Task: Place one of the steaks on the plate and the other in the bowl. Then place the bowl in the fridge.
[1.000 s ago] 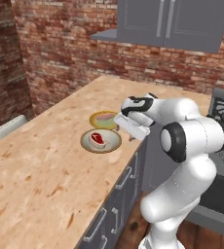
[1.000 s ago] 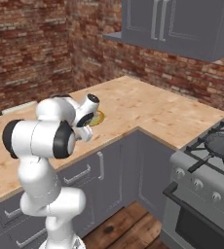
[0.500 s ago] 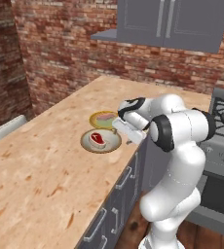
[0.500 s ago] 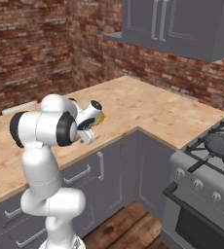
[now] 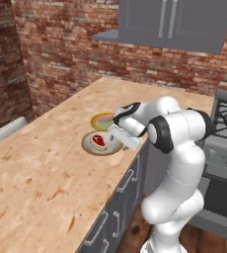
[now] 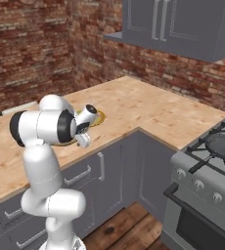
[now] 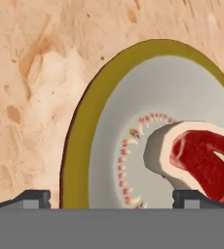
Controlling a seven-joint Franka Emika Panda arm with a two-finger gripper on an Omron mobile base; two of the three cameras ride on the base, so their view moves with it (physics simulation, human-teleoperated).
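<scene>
Two steaks to count, each in its own dish. Bright red slab with white fat rim (image 7: 201, 160): lies in the shallow round tan-rimmed bowl with a pale inside (image 5: 88, 147), toward four o'clock of it in the hand view. Paler pinkish slab (image 5: 104, 120): rests on the yellow-rimmed round plate (image 5: 94, 123), at twelve o'clock of the bowl in the left base view. Both dishes sit just beside each other on the pale wooden counter (image 5: 46, 173). Reads the nearer dish as the bowl from its raised wall, though cannot tell for certain.

Two-finger gripper (image 7: 111, 198): hangs low at the bowl's rim with jaws spread wide, holding nothing. Has one dark tip over bare counter and the other over the inside, close by the red steak, so straddles the wall.

Bowl looks stiff, light, probably smooth and a little slippery. Best pinched across the wall at the rim, on the side away from the meat. Meat looks soft, slick and loose in the dish. Keep level and move gently, or risk sliding it out on the way to the fridge.

Counted otherwise: one bowl, one plate, one gripper, one dark long-handled frying pan (image 6: 222, 143) on the stove, at three o'clock of the right base view.
</scene>
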